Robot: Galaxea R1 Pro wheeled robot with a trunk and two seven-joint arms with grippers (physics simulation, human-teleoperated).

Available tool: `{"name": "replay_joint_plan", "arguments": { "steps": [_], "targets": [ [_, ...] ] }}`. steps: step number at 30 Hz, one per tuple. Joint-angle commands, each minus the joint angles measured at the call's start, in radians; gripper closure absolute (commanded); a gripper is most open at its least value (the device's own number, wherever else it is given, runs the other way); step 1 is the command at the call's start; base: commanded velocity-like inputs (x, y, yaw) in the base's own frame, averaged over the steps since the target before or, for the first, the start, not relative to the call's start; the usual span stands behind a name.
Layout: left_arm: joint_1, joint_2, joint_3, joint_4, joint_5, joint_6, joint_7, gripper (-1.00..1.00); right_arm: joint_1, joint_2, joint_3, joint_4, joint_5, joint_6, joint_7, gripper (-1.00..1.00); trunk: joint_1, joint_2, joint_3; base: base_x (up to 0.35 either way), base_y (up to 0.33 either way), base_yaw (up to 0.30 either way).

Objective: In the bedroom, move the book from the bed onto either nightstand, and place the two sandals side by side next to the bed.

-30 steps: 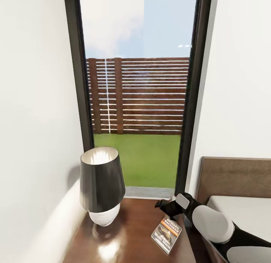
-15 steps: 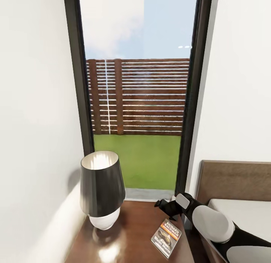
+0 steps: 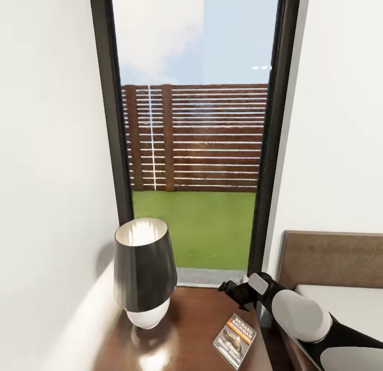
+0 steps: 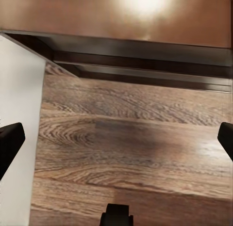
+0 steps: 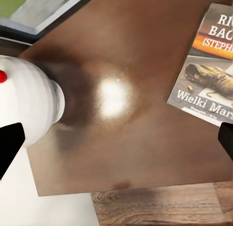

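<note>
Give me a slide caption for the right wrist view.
Book lying flat on the nightstand beside the white lamp base, open right gripper above.

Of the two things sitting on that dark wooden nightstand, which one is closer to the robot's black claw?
The book, lying flat near the nightstand's bed-side edge, just below the right gripper. The lamp stands at the opposite side.

Right arm (image 3: 298,313), lower right of head view: glossy white rounded shells, black joints between, small grey-white pad near black wrist. Wrist-view frame edges: plain black fingertips (image 5: 9,143).
</note>
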Motion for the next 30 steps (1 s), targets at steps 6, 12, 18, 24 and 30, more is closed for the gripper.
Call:
{"name": "replay_joint_plan", "arguments": {
  "steps": [6,12,18,24,30],
  "targets": [
    [0.001,0.001,-0.008,-0.003,0.008,0.003,0.006,-1.00,0.000,0.001,-0.008,-0.002,0.010,-0.012,-0.002,-1.00,-0.023,0.042,0.018,0.000,0.000,0.000],
    [0.001,0.002,-0.008,-0.003,0.008,0.001,0.006,-1.00,0.001,0.001,-0.008,-0.001,0.010,-0.028,-0.002,-1.00,-0.046,0.084,0.036,0.000,0.000,0.000],
    [0.001,0.002,-0.008,-0.003,0.009,-0.003,0.005,-1.00,0.002,0.001,-0.006,-0.001,0.011,-0.035,-0.002,-1.00,-0.069,0.126,0.055,0.000,0.000,0.000],
    [0.001,0.002,-0.008,-0.003,0.009,-0.007,0.005,-1.00,0.003,0.001,-0.003,-0.001,0.016,-0.038,-0.005,-1.00,-0.092,0.168,0.074,0.000,0.000,0.000],
    [0.001,0.001,-0.007,-0.003,0.008,-0.006,0.005,-1.00,0.005,0.000,0.002,-0.001,0.020,-0.046,-0.004,-1.00,-0.115,0.210,0.093,0.000,0.000,0.000]
  ]
}}
